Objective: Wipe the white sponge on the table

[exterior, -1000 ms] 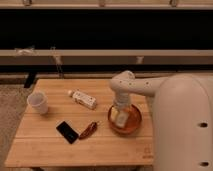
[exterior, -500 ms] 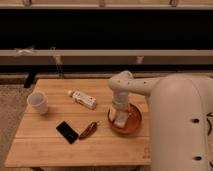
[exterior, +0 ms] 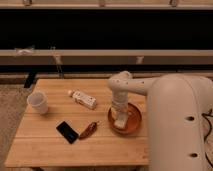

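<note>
Obs.: the arm reaches in from the large white body at the right of the frame, bends at an elbow right of centre and points straight down. The gripper (exterior: 120, 116) sits low inside the orange bowl (exterior: 135, 118), right of centre on the table (exterior: 50, 148).

A pale block lies in the bowl directly under the gripper. I take this to be the white sponge (exterior: 120, 124). Gripper and sponge look to be touching, or very nearly so. Whether the gripper is spread, closed or pinching the sponge I cannot tell from where I stand.

Elsewhere on the table:
- white cup (exterior: 38, 102), left edge
- white bottle (exterior: 83, 99) with a label, lying on its side, left of the bowl
- flat black slab (exterior: 66, 132), lower centre, a phone by the look of it
- small reddish-brown item (exterior: 89, 130), just beside the slab and near the bowl's left rim

Judgement: the step in hand is picking the sponge out of the bowl. No wiping has begun, since the sponge is in the bowl and not on the planks.

Next move calls for:
- a firm grip on the soft block
- a lift straight up, high enough to clear the bowl rim
- a set-down on bare planks; the open strip along the lower edge of the table looks the safest
- strokes kept short of the reddish item and the slab
</note>
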Controlling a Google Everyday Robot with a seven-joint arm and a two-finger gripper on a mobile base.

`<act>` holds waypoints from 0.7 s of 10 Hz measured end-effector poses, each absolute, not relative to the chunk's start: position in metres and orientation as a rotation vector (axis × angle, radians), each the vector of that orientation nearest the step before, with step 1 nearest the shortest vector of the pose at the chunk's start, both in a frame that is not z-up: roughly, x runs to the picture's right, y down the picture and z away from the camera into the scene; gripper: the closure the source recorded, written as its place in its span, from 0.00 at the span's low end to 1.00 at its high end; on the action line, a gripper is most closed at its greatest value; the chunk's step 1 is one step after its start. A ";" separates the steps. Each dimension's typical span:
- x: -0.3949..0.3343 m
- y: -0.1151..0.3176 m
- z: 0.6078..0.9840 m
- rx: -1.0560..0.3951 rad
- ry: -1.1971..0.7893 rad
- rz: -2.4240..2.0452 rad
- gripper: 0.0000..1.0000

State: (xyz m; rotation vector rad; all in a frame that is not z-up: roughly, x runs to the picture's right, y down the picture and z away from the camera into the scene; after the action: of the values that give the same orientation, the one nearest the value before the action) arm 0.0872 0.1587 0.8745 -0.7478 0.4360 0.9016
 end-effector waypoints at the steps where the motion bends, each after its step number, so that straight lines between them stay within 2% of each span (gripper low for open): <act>1: 0.087 0.158 0.873 -0.749 0.439 0.901 0.85; 2: 0.088 0.155 0.869 -0.747 0.439 0.901 0.95; 3: 0.088 0.149 0.864 -0.740 0.434 0.902 0.99; 7: 0.085 0.132 0.847 -0.693 0.397 0.890 1.00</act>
State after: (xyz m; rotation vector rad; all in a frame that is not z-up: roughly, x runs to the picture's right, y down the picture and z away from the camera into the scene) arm 0.0847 0.1316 0.8465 -0.6934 0.3966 0.8901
